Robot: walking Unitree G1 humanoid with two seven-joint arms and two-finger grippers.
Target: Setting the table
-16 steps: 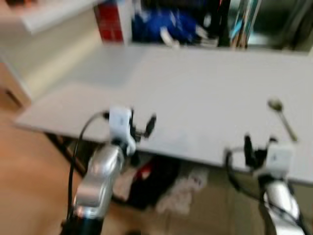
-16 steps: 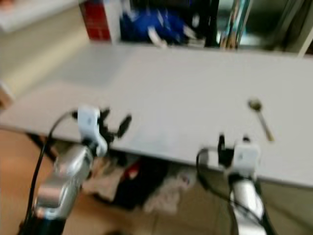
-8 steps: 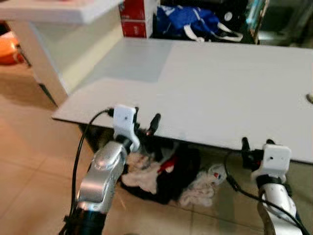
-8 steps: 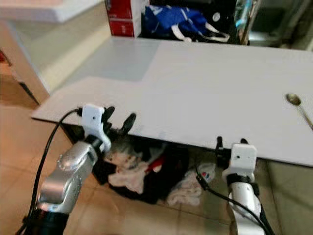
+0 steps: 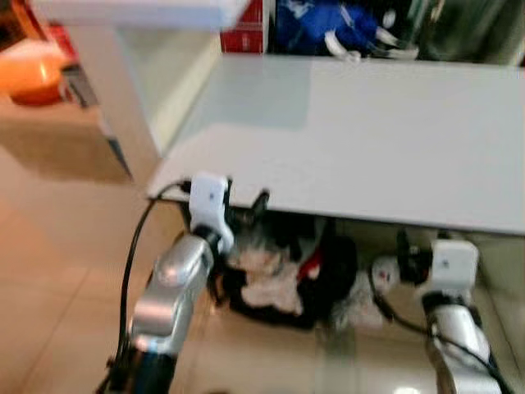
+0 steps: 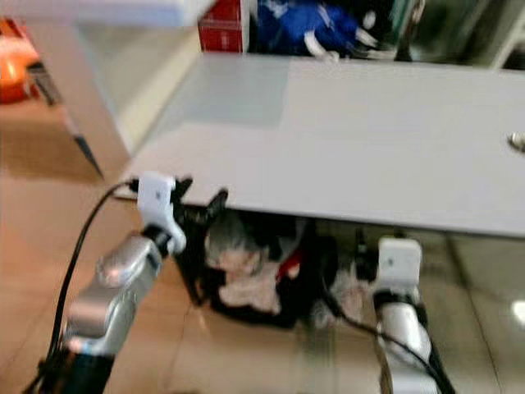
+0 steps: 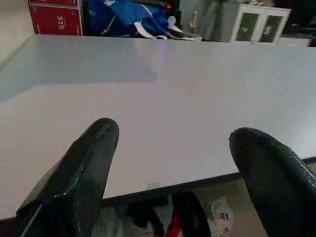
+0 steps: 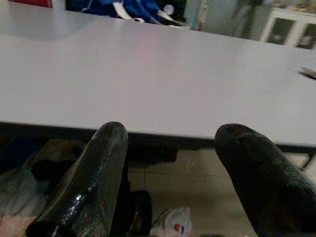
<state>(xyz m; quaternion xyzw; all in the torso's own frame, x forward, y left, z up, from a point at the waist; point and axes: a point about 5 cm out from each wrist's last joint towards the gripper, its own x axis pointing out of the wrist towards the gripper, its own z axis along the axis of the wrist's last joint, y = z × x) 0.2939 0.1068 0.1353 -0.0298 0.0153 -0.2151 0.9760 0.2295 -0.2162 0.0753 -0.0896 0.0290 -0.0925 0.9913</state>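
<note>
The white table (image 6: 353,139) stood before the robot. The left gripper (image 7: 170,163) hovered at the table's near edge by its left corner, fingers (image 7: 79,173) spread wide and empty. The right gripper (image 8: 170,163) hung just below the near edge, also wide apart and empty. A spoon (image 6: 517,142) lay on the table at its far right, well apart from both grippers. Crumpled cloths (image 6: 246,283) lay under the table.

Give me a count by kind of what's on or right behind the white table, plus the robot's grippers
Spoon at the table's right edge: 1
Red boxes behind the table: 2
Blue bag behind the table: 1
Open, empty grippers, left gripper and right gripper: 2
Total: 6
</note>
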